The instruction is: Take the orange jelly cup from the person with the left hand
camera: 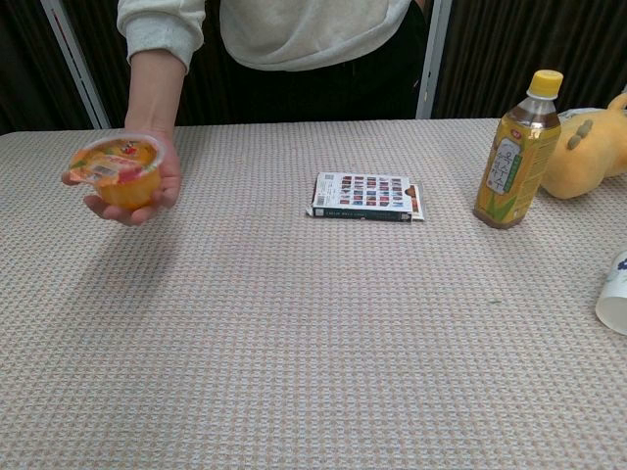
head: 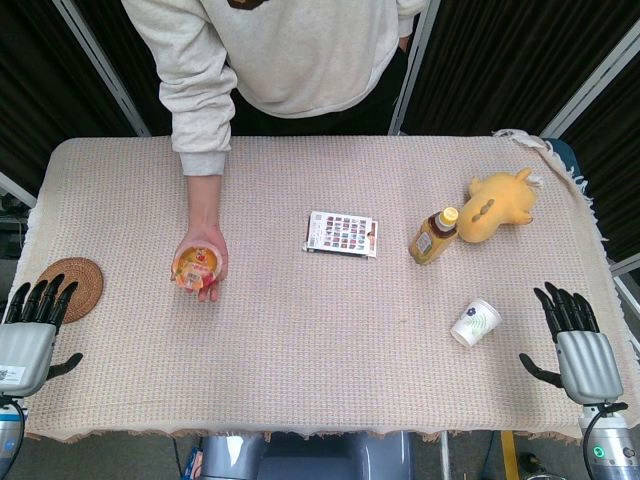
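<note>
The orange jelly cup (head: 197, 264) (camera: 119, 171) rests in the person's outstretched palm (camera: 137, 186), held above the left part of the table. My left hand (head: 30, 330) sits at the near left corner, fingers spread and empty, well to the left of the cup and nearer to me. My right hand (head: 578, 343) rests at the near right corner, fingers apart, holding nothing. Neither hand shows in the chest view.
A round woven coaster (head: 72, 288) lies by my left hand. A small box (head: 342, 234) (camera: 367, 196) lies mid-table; a tea bottle (head: 434, 236) (camera: 515, 152) and a yellow plush toy (head: 498, 204) stand on the right, and a paper cup (head: 474, 322) lies there on its side.
</note>
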`<move>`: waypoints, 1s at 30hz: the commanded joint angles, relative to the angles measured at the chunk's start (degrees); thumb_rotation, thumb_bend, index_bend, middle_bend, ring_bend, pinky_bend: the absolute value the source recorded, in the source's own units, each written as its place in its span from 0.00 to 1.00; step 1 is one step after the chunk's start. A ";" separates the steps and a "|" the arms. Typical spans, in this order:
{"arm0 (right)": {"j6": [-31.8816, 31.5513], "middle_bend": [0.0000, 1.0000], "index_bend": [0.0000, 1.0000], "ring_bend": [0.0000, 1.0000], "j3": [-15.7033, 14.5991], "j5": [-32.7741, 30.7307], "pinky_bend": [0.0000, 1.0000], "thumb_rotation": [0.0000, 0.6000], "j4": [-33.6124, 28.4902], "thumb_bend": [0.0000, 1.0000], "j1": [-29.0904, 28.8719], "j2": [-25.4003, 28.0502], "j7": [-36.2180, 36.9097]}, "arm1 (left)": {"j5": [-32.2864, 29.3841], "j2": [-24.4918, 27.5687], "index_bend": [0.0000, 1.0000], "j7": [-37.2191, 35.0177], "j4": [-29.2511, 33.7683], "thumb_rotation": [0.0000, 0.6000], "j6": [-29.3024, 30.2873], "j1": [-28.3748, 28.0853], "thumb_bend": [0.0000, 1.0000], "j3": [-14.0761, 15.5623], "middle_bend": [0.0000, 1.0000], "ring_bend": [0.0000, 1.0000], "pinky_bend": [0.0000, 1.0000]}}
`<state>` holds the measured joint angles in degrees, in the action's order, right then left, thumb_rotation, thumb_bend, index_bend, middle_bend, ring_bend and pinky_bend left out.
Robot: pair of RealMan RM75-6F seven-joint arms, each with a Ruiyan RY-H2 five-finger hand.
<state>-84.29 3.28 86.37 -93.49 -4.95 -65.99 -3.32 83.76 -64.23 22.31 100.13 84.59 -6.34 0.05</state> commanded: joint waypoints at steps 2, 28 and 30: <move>0.06 0.00 0.00 0.00 0.01 -0.08 0.00 1.00 -0.04 0.14 0.00 0.00 0.01 | -0.05 0.01 0.00 0.04 0.00 1.00 -0.13 -0.01 0.12 -0.05 0.00 0.00 0.00; 0.60 0.00 0.00 0.00 -0.01 0.09 0.00 1.00 0.11 0.14 -0.36 -0.01 0.19 | -10.84 7.25 0.00 8.38 13.55 1.00 -13.32 -11.48 0.12 -9.20 0.00 0.00 0.05; 0.75 0.00 0.00 0.00 -0.03 0.09 0.00 1.00 0.10 0.14 -0.43 -0.01 0.22 | -13.80 8.15 0.02 11.13 14.66 1.00 -16.31 -14.31 0.12 -10.67 0.00 0.02 0.09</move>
<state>-83.55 3.26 86.46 -93.39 -5.37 -66.00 -3.11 74.43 -58.41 29.47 111.85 72.82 -16.40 -7.73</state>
